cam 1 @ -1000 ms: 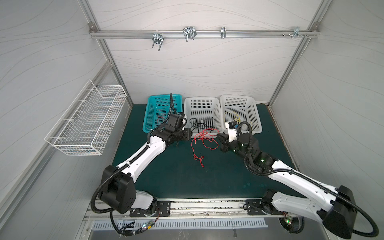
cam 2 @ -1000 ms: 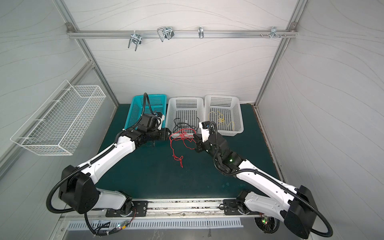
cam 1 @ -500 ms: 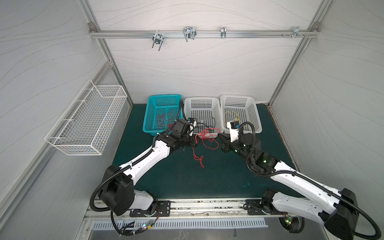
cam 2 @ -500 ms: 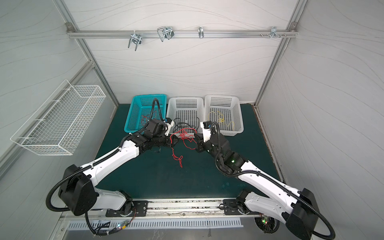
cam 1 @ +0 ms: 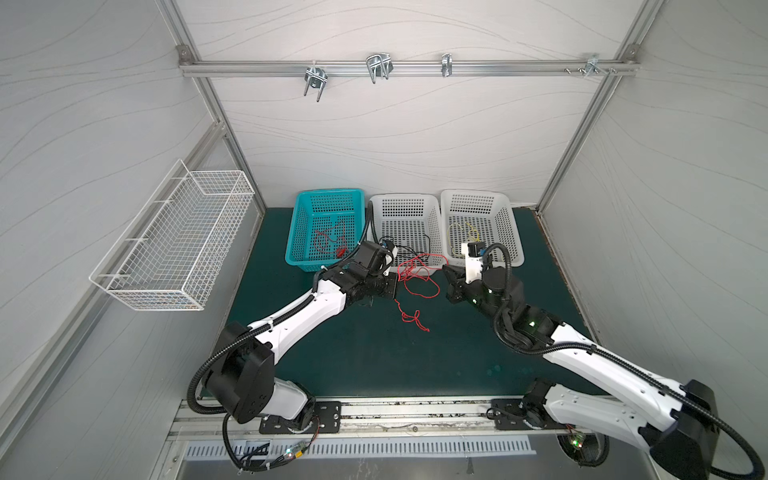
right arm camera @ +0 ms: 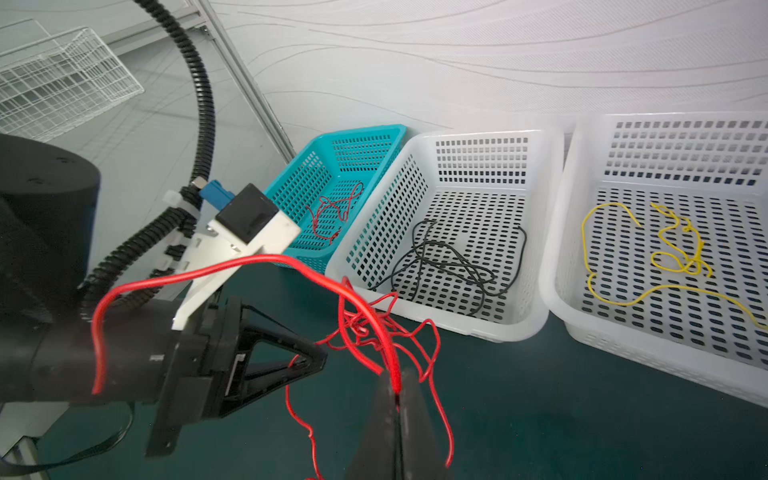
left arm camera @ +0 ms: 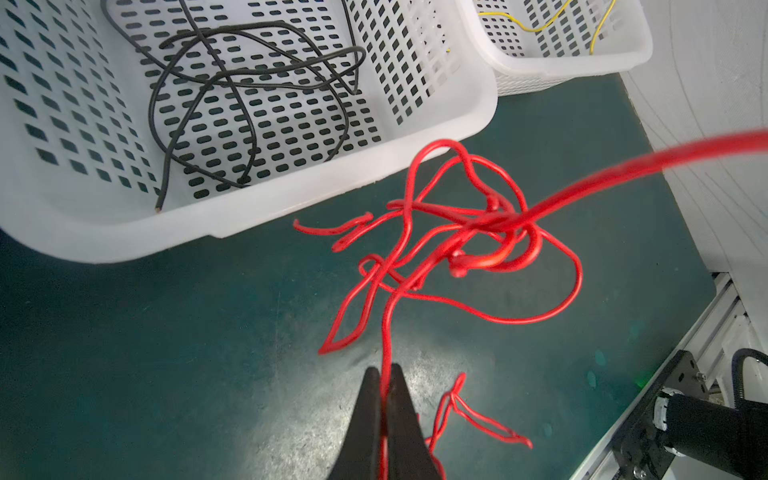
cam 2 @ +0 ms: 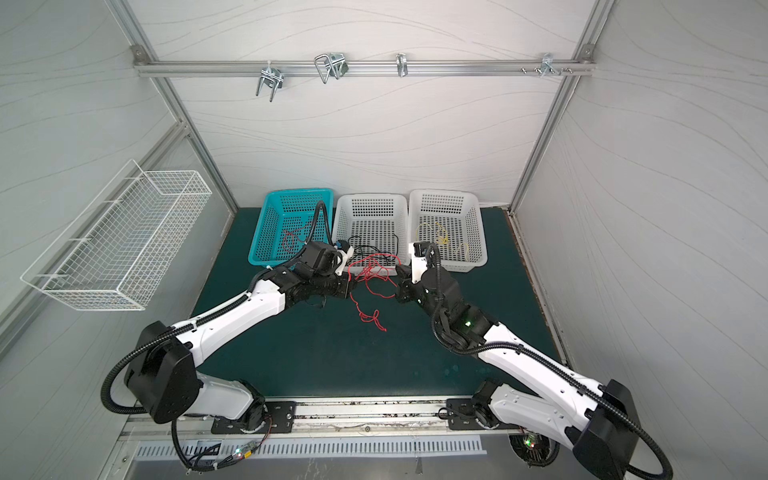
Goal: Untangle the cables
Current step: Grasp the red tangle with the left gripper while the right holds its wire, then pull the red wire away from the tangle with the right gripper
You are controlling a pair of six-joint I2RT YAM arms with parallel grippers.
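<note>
Your left pincer (left arm camera: 384, 376) has just swung in from the teal basket (cam 1: 330, 192) and clamped a strand of the red cables (left arm camera: 457, 245) — your right pincer (right arm camera: 397, 395) grips another. The tangle hangs between them by the middle basket's front edge, ready to pull apart.

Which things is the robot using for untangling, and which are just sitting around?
Job: red tangle, pinched by the left gripper and right gripper; black cable, yellow cable and another red cable, lying in baskets.
Lying about: wall-hung wire rack; hooks overhead.
</note>
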